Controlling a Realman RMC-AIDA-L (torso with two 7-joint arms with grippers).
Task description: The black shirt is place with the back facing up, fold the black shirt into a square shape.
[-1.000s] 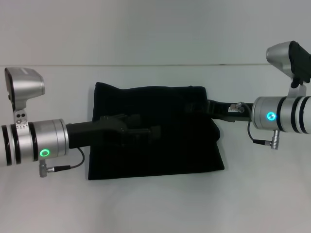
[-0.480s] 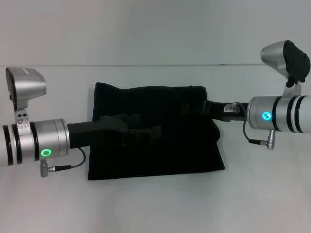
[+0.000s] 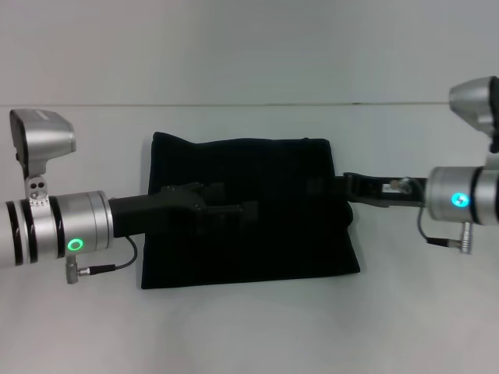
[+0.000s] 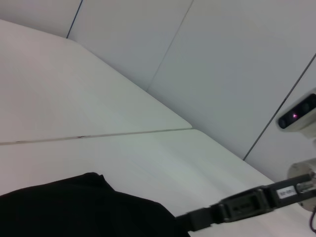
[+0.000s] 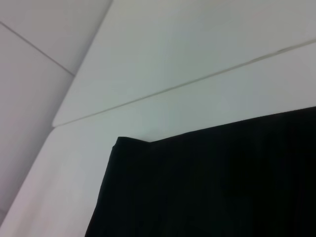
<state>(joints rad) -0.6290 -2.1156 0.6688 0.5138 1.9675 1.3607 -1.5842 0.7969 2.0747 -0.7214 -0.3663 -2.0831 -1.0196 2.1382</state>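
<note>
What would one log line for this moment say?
black cloth shirt: folded, flat on white table | left gripper: over shirt | right gripper: at its right edge

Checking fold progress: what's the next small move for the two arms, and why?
Probably pull both arms clear: the black shirt already lies as a compact near-square on the table, the left claw hovers over its middle, and the right claw sits at its right edge.
</note>
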